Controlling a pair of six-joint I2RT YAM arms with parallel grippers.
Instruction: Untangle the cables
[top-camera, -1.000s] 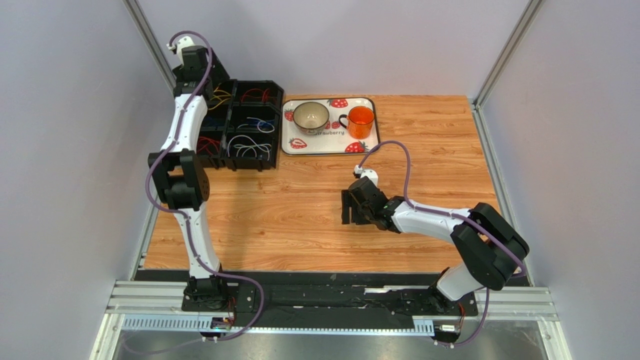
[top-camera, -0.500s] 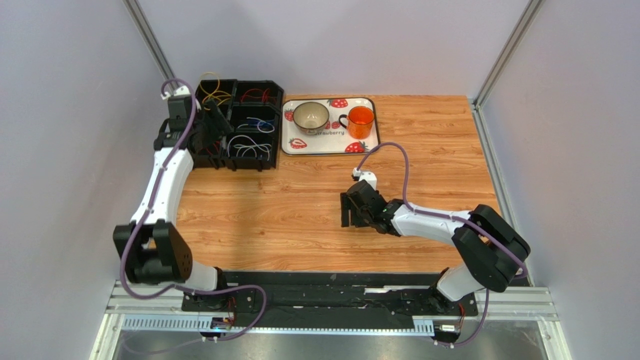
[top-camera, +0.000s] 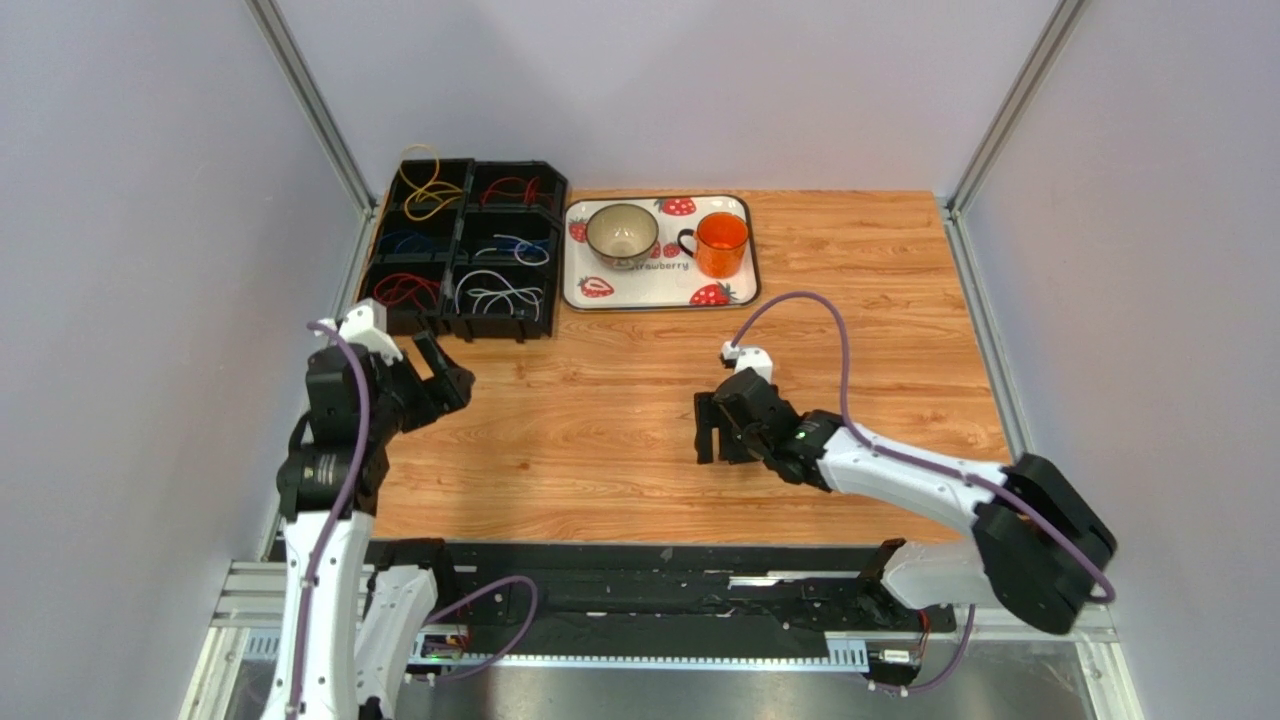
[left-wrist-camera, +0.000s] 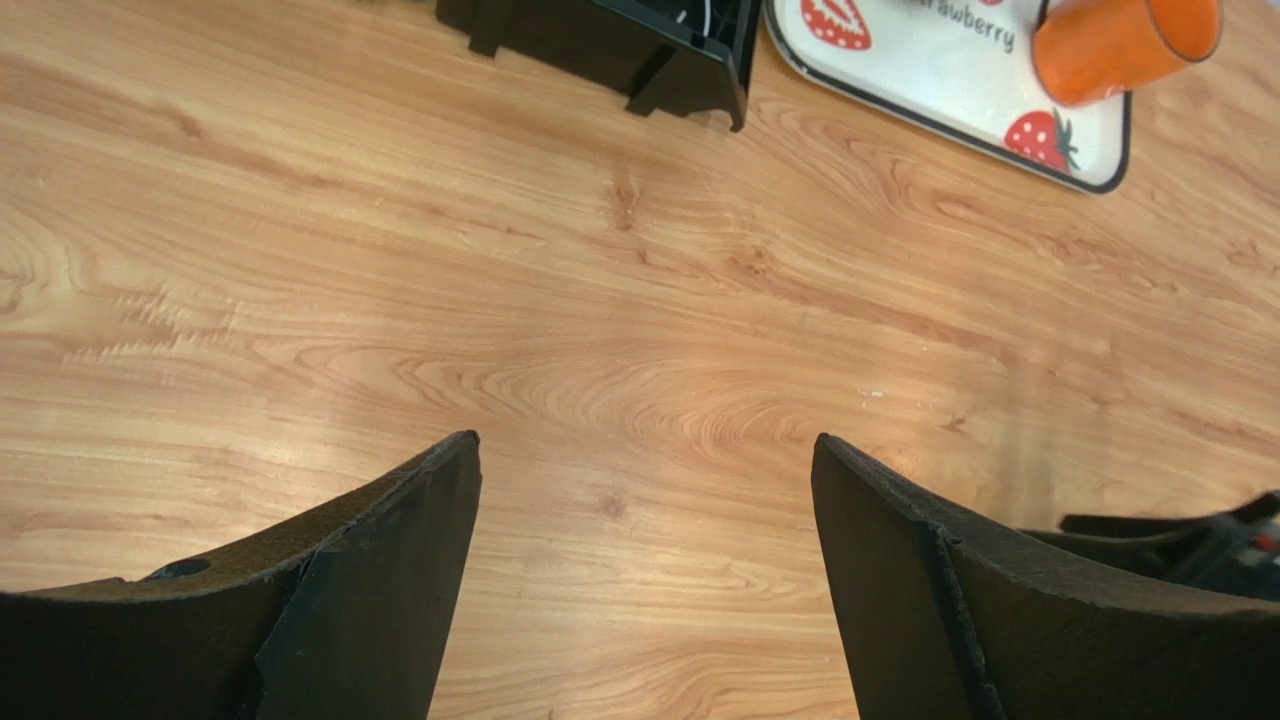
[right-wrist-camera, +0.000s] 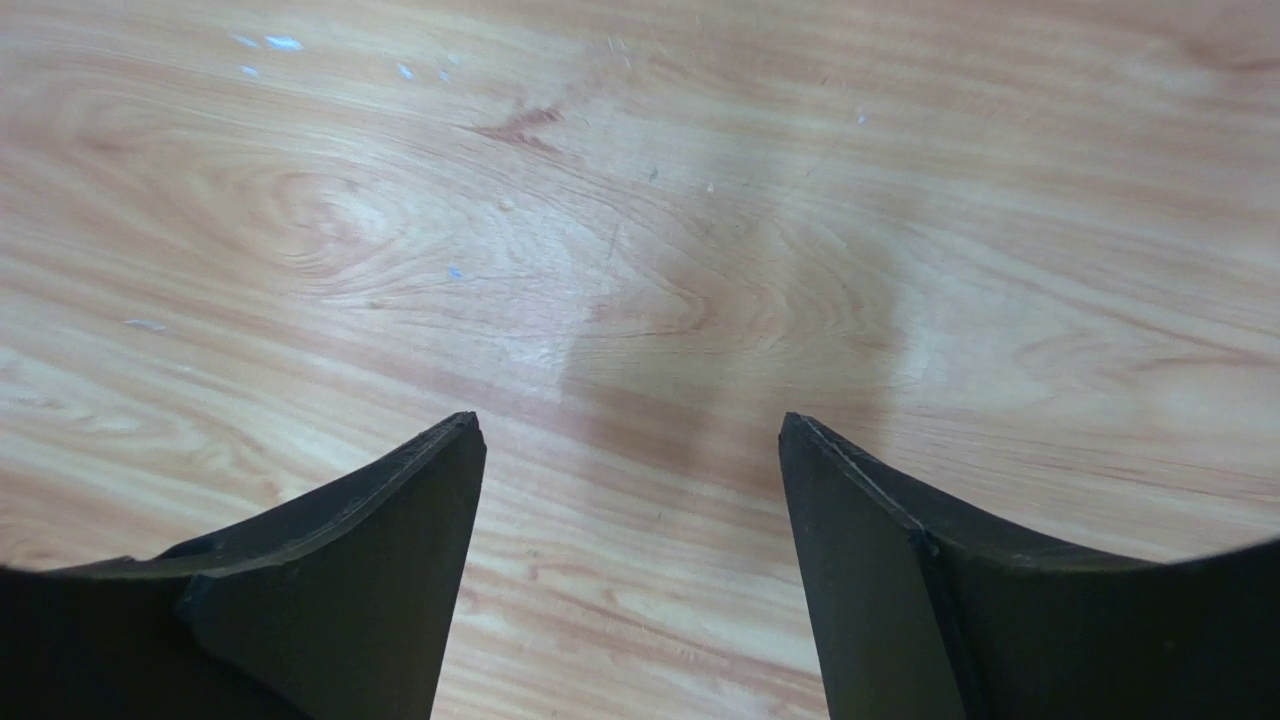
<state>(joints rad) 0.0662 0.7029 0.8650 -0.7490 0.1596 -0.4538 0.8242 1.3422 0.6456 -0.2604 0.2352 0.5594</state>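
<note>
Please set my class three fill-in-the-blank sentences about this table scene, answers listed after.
1. The organizer holding the cables is coloured ___.
2. The mug on the strawberry tray is ___.
3. The left tool and right tool are both ___, holding nothing.
Missing words: black, orange, open.

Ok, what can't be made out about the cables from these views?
Top view: the cables in the black bin are too small to tell tangled from separate.
Left wrist: the top edge cuts the black bin to one corner; only a bit of white cable shows.
Right wrist: the table only, no cables.
</note>
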